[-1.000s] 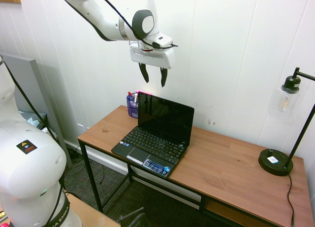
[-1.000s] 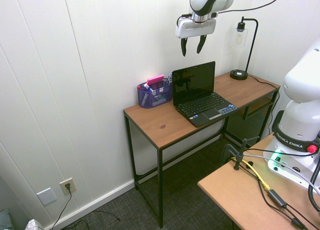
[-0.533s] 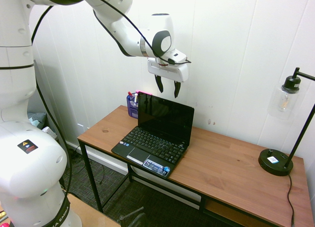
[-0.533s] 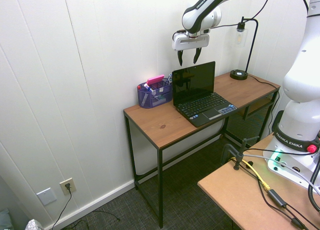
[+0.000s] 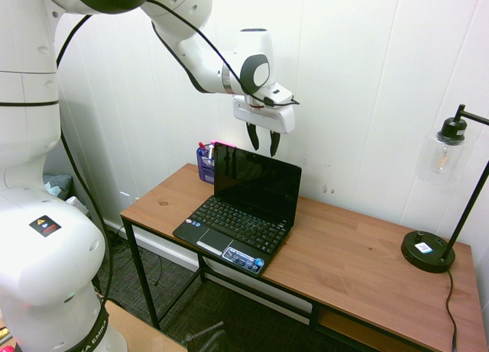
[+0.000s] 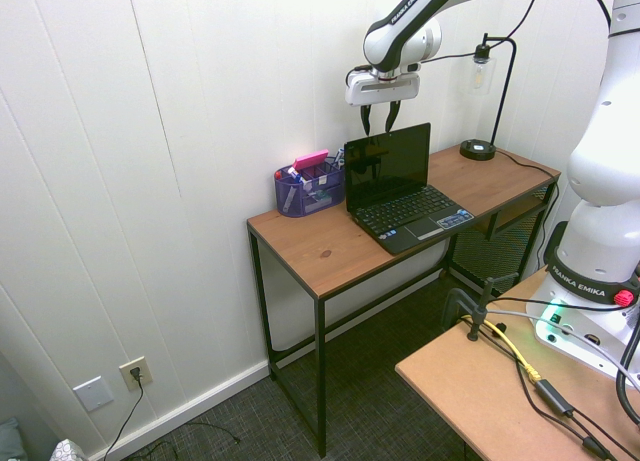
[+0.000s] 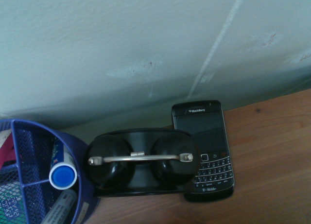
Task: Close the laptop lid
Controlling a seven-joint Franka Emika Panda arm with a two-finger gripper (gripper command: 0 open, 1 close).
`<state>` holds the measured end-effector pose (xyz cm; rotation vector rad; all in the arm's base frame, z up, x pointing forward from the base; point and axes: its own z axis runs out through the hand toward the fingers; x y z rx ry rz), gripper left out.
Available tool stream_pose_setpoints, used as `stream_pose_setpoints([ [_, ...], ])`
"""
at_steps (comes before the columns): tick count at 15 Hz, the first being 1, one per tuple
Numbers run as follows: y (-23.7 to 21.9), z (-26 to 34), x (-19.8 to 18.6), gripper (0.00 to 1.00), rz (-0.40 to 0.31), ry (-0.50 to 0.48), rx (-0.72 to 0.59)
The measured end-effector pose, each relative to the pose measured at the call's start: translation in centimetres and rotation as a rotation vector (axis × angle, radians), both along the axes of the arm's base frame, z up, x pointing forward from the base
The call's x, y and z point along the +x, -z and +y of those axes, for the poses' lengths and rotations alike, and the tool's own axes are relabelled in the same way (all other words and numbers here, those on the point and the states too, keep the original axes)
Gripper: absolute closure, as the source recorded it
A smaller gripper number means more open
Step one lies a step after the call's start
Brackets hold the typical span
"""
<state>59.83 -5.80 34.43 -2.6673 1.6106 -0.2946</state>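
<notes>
A small black netbook stands open on the wooden desk (image 5: 359, 260), with its keyboard (image 5: 238, 221) toward the desk's front edge. The laptop lid (image 5: 257, 181) (image 6: 388, 161) is upright, its glossy dark screen facing forward. My gripper (image 5: 263, 143) (image 6: 378, 119) hangs just above the lid's top edge, close to the white wall. Its fingers point down, a narrow gap between them and nothing in it. No part of it touches the lid. The wrist view does not show the lid.
A blue mesh pen holder (image 5: 204, 160) (image 6: 306, 187) (image 7: 29, 185) stands at the lid's left, against the wall. Behind the laptop lie a black phone (image 7: 206, 151) and a glossy black object with a metal bar (image 7: 140, 161). A black desk lamp (image 5: 429, 249) (image 6: 479, 149) stands at the far end.
The gripper has come down and moved toward the wall, from high above the laptop to just over the lid's top edge. Its fingers have drawn closer together.
</notes>
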Motion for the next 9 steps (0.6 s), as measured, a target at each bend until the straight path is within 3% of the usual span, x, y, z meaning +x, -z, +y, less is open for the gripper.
stream_pose_setpoints([
  [9,0.30,0.20,-0.04,1.00,0.005,0.007,0.008],
])
